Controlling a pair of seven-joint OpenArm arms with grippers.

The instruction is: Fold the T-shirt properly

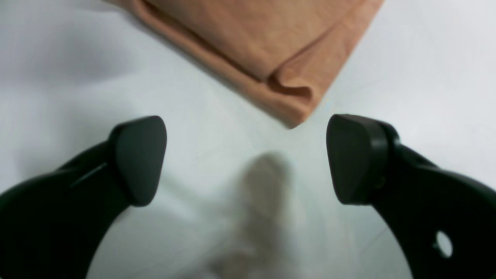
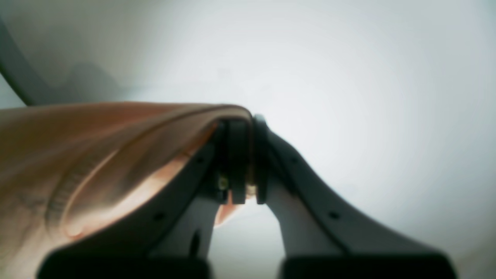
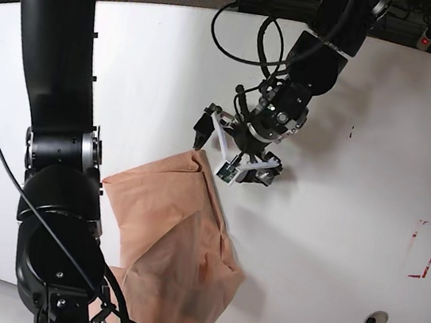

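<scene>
The peach T-shirt (image 3: 170,227) lies partly folded on the white table (image 3: 335,226), its near end raised off the surface at the front edge. In the left wrist view one folded corner of the T-shirt (image 1: 271,54) points down between my fingers. My left gripper (image 1: 248,159) is open with nothing between its pads, just short of that corner and above the table. The base view shows the left gripper (image 3: 229,151) by the shirt's far corner. My right gripper (image 2: 242,128) is shut on a fold of the T-shirt (image 2: 97,155), and the fabric drapes off to the left.
A red rectangle mark (image 3: 425,249) is on the table at the right, and a dark round fitting (image 3: 374,320) sits near the front right edge. Cables (image 3: 240,44) trail over the table's back by the left arm. The right arm's black column (image 3: 56,67) stands at the left.
</scene>
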